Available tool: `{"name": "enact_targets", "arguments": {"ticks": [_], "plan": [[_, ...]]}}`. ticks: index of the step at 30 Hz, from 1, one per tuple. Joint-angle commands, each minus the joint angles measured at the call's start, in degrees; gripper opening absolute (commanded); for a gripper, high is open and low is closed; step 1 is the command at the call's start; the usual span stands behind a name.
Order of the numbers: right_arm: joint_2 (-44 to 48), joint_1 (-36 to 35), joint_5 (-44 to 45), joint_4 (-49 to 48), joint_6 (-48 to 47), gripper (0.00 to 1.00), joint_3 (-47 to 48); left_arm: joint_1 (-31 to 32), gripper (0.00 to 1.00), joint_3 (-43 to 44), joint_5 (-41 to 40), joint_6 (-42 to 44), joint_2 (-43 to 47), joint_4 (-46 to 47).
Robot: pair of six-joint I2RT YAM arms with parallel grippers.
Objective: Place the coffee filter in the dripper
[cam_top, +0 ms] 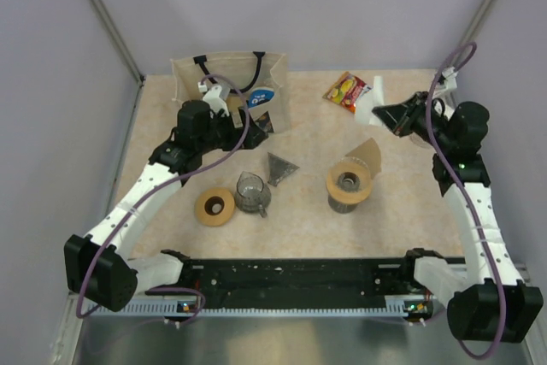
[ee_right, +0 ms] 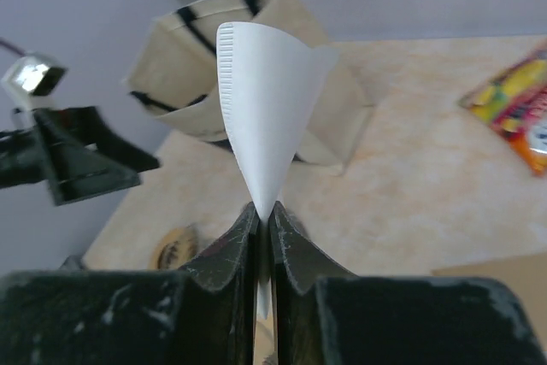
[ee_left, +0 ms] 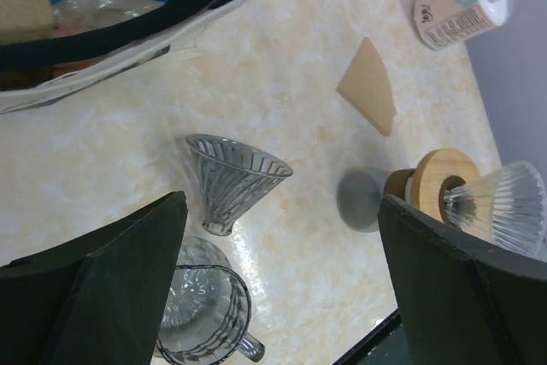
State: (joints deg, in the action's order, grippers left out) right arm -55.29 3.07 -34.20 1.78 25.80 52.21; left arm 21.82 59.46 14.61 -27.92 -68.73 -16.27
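The dripper (cam_top: 364, 179), a dark grey ribbed cone in a flat tan ring, stands right of centre; it also shows in the left wrist view (ee_left: 432, 179). My right gripper (ee_right: 265, 211) is shut on the tip of a white coffee filter (ee_right: 269, 100) and holds it in the air. In the top view this gripper (cam_top: 395, 115) is at the back right, behind the dripper. A brown filter (cam_top: 368, 155) lies flat by the dripper, also seen in the left wrist view (ee_left: 369, 87). My left gripper (ee_left: 282, 211) is open and empty above the table, near the tote bag (cam_top: 255, 126).
A translucent cone (cam_top: 279, 167) lies on its side beside a clear glass cup (cam_top: 250, 192). A second tan ring (cam_top: 214, 207) lies front left. A tote bag (cam_top: 226, 74) stands at the back, a snack packet (cam_top: 346, 90) to its right. A labelled white cylinder (ee_left: 461, 2) stands nearby.
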Motion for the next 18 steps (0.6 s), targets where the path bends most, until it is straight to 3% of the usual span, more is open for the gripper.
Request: {"name": "enact_targets", "arguments": {"ticks": [1, 6, 9, 18], "plan": [[-3.33, -1.57, -28.09, -13.56, 14.09, 0.08, 2.02, -0.20, 0.99, 0.48, 8.23, 1.29, 2.11, 6.07], [-4.04, -9.64, -32.51, -10.84, 13.48, 0.08, 3.16, -0.20, 0.98, -0.57, 23.14, 0.51, 1.59, 15.63], [-5.35, -14.31, -34.35, -14.42, 16.11, 0.08, 2.82, -0.03, 0.96, 0.12, 34.05, -3.18, -1.05, 22.67], [-7.64, -18.62, -36.47, -19.00, 18.32, 0.08, 1.94, 2.43, 0.89, 0.13, 38.57, -7.94, -3.08, 30.25]]}}
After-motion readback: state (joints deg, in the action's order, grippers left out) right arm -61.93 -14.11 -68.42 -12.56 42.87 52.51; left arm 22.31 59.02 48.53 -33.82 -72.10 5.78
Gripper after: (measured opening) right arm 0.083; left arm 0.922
